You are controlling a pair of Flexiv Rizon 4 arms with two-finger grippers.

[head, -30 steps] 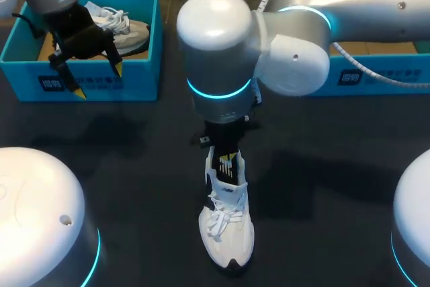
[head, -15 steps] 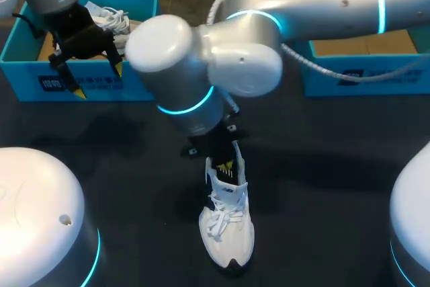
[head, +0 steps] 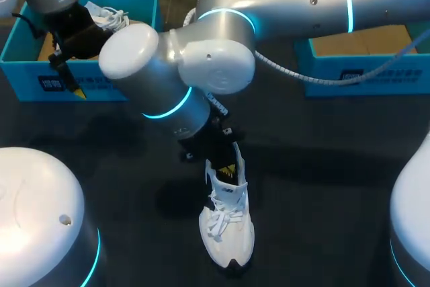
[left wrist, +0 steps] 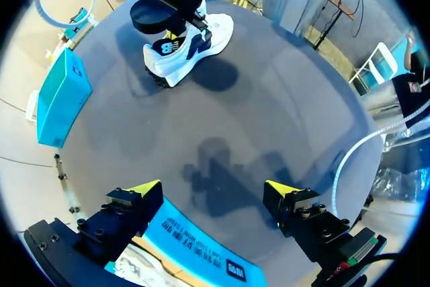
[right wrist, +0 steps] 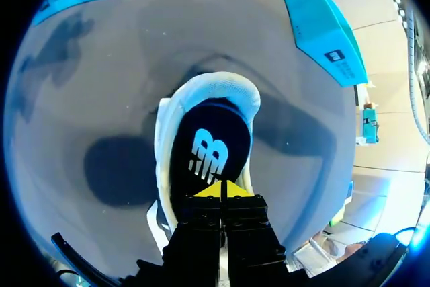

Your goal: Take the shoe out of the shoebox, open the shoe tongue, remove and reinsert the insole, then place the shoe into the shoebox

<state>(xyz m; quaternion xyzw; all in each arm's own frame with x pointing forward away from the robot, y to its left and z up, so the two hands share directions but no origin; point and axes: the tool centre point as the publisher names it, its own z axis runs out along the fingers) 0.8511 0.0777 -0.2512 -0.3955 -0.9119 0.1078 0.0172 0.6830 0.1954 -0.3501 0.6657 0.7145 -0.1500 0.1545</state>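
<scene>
White shoe (head: pixel 227 230) stands on its sole on the dark table (head: pixel 322 186), outside both boxes. Its toe points toward the robot, and the white laces (head: pixel 220 218) are on top.

Right arm enters from the right, crosses past the middle and ends over the shoe's opening.

Right gripper (right wrist: pixel 222 191): yellow tips pressed together, no gap visible. It sits at the tongue side of the opening, just above the black insole (right wrist: pixel 208 149), which lies inside the shoe. Cannot tell whether anything thin is caught between the tips.

Left gripper (left wrist: pixel 213 189): well apart from the shoe, beyond its heel and toward the robot's left. Fingers are spread wide with nothing between them. It hangs over the front wall of the left shoebox (head: pixel 27 78).

Second shoe (head: pixel 114 18), with white laces showing, lies inside that box.

Right shoebox (head: pixel 349 75) sits beyond the shoe's heel on the opposite side, also well apart from the shoe. Its brown floor is showing.
</scene>
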